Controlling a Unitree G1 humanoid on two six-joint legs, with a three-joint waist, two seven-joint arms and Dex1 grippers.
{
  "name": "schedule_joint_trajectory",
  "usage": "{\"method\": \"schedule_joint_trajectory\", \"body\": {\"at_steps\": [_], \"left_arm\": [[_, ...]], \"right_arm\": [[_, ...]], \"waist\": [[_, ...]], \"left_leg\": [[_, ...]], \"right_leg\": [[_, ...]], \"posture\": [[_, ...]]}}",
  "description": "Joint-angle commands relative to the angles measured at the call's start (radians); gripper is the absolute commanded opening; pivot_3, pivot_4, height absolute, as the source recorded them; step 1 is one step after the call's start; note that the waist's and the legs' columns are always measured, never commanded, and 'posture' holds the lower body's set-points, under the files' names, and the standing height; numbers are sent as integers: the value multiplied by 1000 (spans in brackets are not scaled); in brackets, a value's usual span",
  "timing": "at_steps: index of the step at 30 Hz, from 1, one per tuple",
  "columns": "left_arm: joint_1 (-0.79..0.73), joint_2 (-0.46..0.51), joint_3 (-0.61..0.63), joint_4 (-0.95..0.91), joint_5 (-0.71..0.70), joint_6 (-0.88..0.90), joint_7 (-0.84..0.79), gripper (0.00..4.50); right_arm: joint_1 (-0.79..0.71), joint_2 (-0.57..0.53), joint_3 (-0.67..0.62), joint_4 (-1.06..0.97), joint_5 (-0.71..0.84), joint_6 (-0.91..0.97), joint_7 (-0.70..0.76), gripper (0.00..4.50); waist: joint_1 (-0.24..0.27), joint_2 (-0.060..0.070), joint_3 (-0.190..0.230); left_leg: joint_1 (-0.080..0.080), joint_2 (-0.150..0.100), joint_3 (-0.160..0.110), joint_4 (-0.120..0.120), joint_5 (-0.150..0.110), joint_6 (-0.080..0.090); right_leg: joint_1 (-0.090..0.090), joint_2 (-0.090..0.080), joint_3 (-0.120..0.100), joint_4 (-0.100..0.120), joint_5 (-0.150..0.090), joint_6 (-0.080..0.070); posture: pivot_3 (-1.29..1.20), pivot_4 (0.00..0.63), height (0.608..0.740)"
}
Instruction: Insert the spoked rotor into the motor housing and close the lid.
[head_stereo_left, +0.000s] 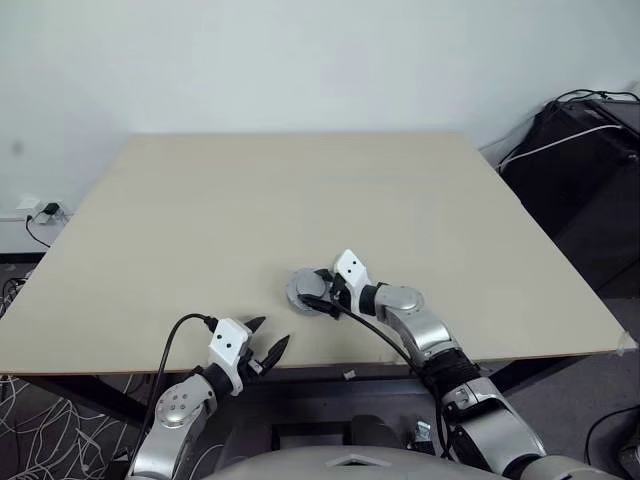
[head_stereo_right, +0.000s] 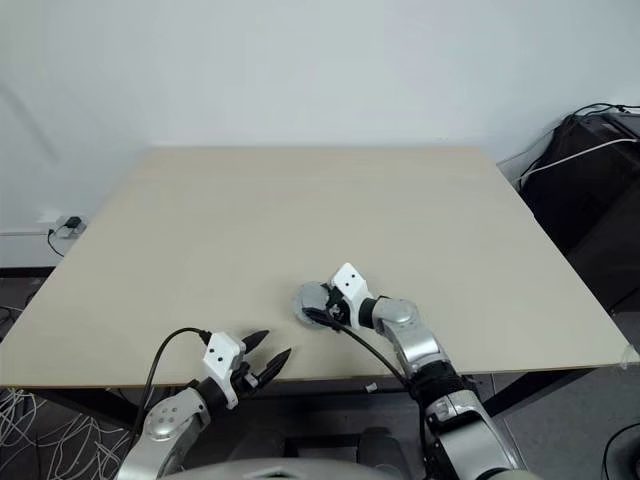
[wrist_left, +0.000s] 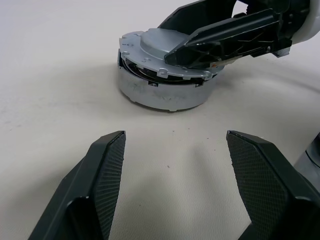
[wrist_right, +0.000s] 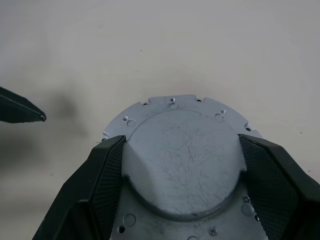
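Observation:
The lid (wrist_right: 182, 155), a silver-grey disc with a raised round centre, lies slightly tilted on the motor housing (wrist_left: 165, 95), a low silver drum near the table's front edge. A dark gap shows under the lid on one side. My right gripper (head_stereo_left: 320, 294) reaches over it, its fingers (wrist_right: 107, 170) pressed against both sides of the raised centre. My left gripper (head_stereo_left: 268, 337) hovers open at the front edge, a short way to the left of the housing, with nothing between its pads (wrist_left: 110, 170). The spoked rotor is hidden.
The pale wooden table (head_stereo_left: 300, 200) stretches wide behind the housing. Black equipment with cables (head_stereo_left: 590, 150) stands off its right side. A wall socket with a plug (head_stereo_left: 38, 210) sits low on the left.

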Motion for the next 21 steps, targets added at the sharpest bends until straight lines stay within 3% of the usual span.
{"method": "schedule_joint_trajectory", "body": {"at_steps": [1,21], "left_arm": [[-11,-5,-4,-44,-8,-16,-6,3402],[-12,-13,-8,-39,-7,-17,-8,3402]], "right_arm": [[-14,14,-9,-47,-12,28,-40,3205],[-42,-26,29,-27,-72,87,-27,3205]], "waist": [[-1,0,0],[0,2,-2]], "left_leg": [[0,0,0,0,0,0],[1,0,0,0,0,0]], "right_leg": [[0,0,0,0,0,0],[1,0,0,0,0,0]], "posture": [[0,0,740],[0,0,740]]}}
